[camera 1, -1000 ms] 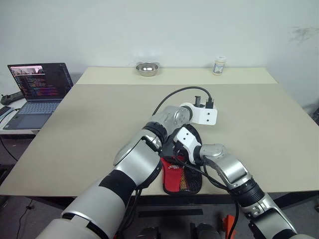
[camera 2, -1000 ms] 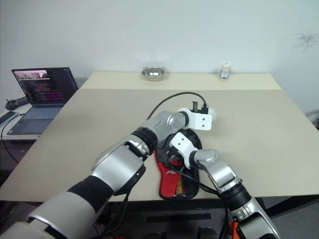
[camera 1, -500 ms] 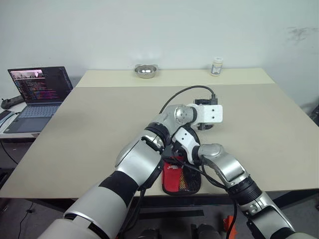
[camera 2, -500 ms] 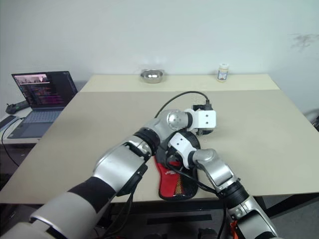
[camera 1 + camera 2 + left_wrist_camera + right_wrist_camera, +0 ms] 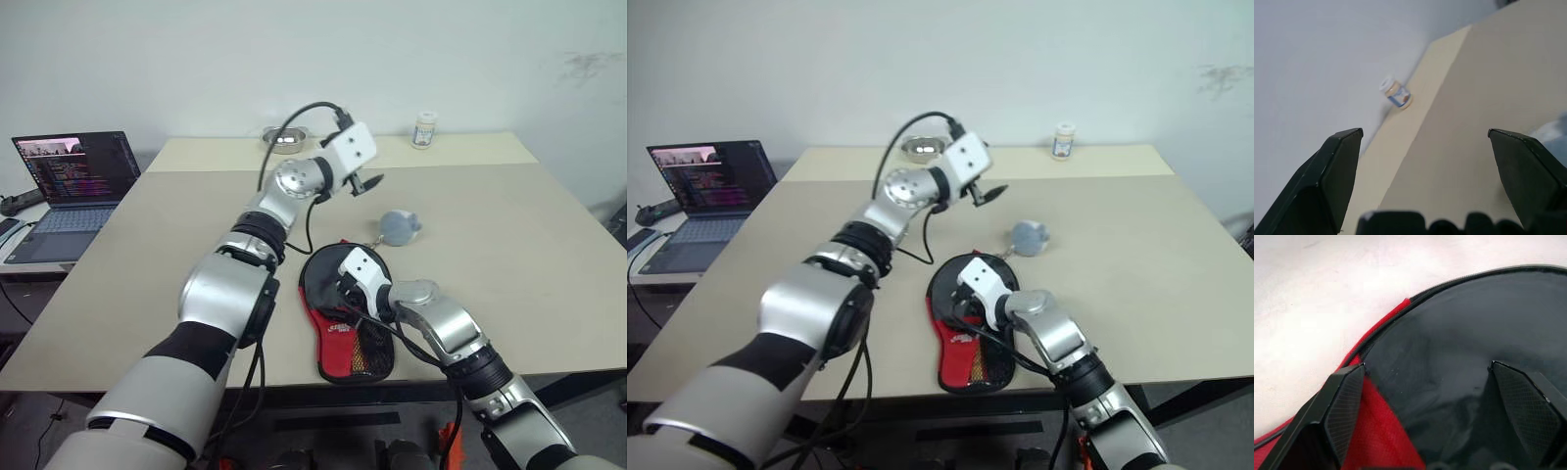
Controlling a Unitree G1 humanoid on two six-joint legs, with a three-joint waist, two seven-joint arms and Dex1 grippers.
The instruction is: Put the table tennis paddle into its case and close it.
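Our left gripper (image 5: 370, 182) hangs open and empty in the upper middle of the frame, our right gripper (image 5: 1425, 382) spread over the case (image 5: 345, 328) at lower centre (paddle apparently inside), so we judge only the closing remains.

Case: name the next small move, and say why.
Probably lift the right pincer clear of the case: it hangs open over the black round part, and the left pincer is open high above the table. Whether the zipper is shut cannot be told.
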